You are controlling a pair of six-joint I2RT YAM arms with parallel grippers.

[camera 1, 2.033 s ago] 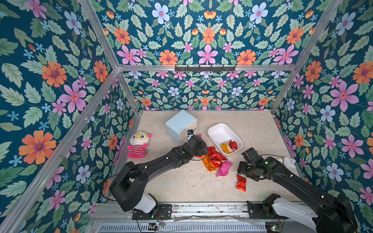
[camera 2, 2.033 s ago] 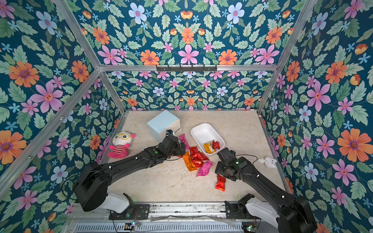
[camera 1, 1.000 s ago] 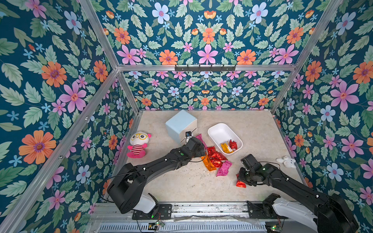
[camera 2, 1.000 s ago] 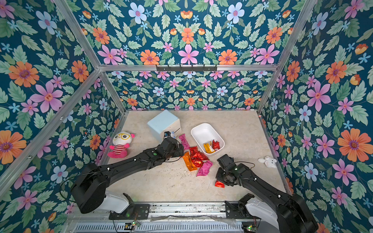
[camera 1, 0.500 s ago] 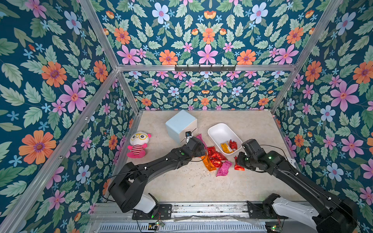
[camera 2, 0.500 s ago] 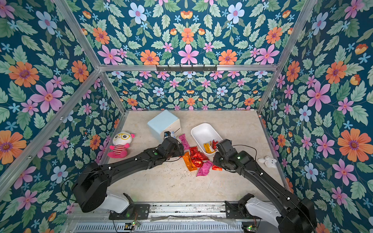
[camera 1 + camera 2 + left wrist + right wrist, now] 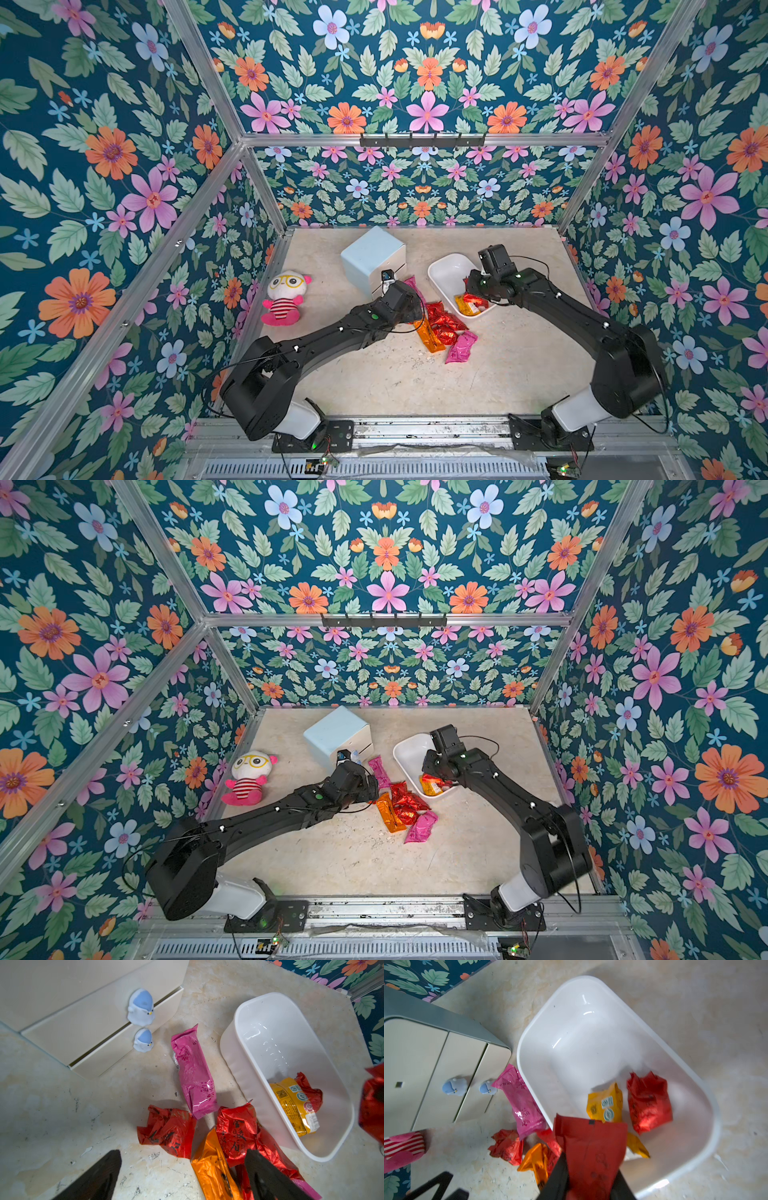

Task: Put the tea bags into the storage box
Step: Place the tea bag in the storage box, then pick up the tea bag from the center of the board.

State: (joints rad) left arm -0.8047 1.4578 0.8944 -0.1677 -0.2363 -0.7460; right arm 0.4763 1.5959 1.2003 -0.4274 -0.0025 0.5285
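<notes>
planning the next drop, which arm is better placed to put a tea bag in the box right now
Right. The right gripper is shut on a red tea bag above the storage box. The left gripper is open and empty over the loose pile.

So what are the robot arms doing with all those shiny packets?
They are tidying tea bags into the white storage box. The right tool is shut on a red tea bag and holds it over the box, not yet let go. A yellow one and a red one already lie inside. The left tool hangs open over the pile on the table, where red, orange and pink packets wait beside the box.
</notes>
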